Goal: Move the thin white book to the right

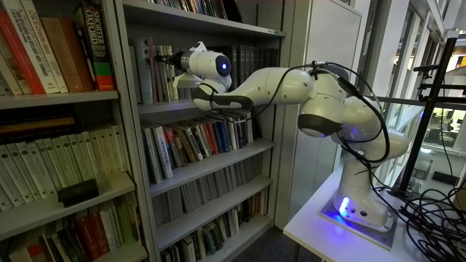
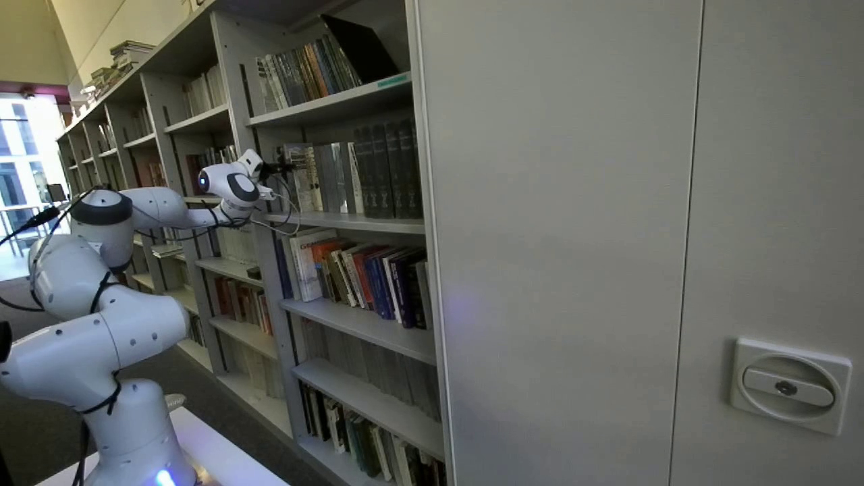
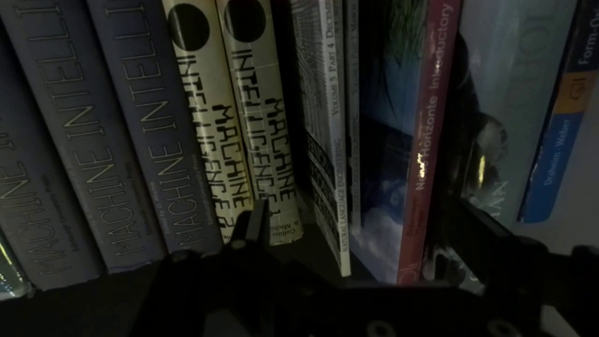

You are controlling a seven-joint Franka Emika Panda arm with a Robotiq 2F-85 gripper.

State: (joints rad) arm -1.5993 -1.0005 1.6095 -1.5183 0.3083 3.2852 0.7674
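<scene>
The thin white book (image 3: 338,187), with "Natural Language Engineering" on its narrow spine, stands on the shelf in the wrist view, leaning slightly. A similar slim volume (image 3: 354,140) is just behind it. My gripper (image 3: 362,208) is open, its fingers (image 3: 256,220) spread wide. Between them, as seen from the wrist, appear the thin white book and a red-spined book (image 3: 419,187); neither is gripped. In both exterior views the gripper (image 1: 162,59) (image 2: 280,167) is up at the row of books on this shelf; the thin white book is too small to make out there.
Cream "Machine Intelligence" books (image 3: 262,140) stand on one side of the thin book, with grey-blue volumes (image 3: 135,117) beyond. A grey-green book (image 3: 519,93) and a blue book (image 3: 554,159) are past the red spine. The shelf upright (image 1: 127,109) and shelf board (image 1: 165,107) bound the space.
</scene>
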